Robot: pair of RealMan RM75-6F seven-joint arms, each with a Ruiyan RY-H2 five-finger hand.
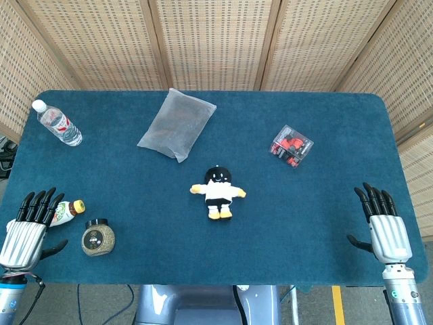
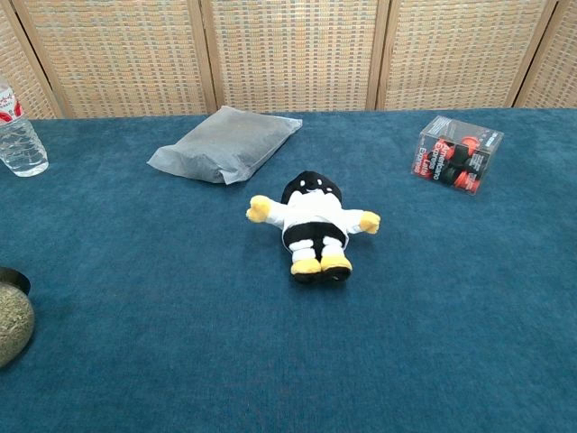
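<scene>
Left hand: fingers spread, empty, above small bottle; could knock it into jar.
Right hand: fingers spread, empty, near surface edge.

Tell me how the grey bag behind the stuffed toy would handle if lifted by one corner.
The grey bag lies flat and slightly puffed, so it probably sags rather than stays stiff. Its smooth film looks likely to slip in a pinch. The loose-looking filling may shift toward the low end, though its weight cannot be judged.

Water bottle, grey pouch, boxed red items.
</scene>
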